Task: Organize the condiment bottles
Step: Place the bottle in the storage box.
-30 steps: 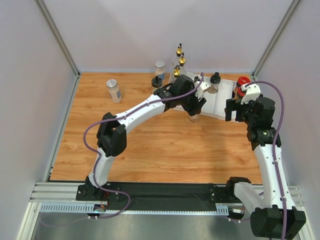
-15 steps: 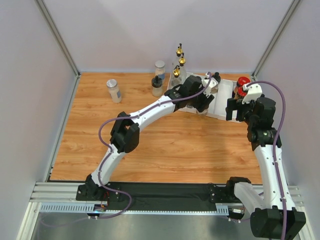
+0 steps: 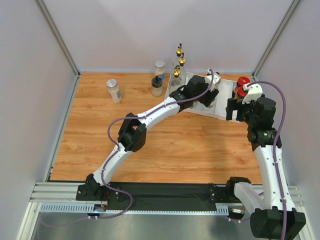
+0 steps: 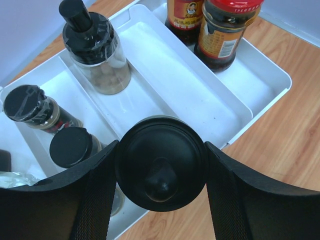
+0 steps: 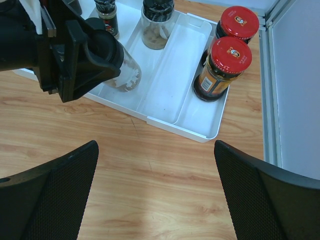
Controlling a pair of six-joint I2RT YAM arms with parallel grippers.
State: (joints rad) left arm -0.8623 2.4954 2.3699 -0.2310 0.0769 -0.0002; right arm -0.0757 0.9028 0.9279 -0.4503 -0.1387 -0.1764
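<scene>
Jar, black-capped, clamped in left gripper over tray near edge; middle lane open in wrist views, partly arm-hidden from above. Right gripper wide over surface, near of tray.

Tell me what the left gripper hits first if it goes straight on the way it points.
The left gripper is shut on a jar, whose base would meet the white tray first, probably the middle compartment's floor near its front rim; the jar hides the exact spot.
</scene>
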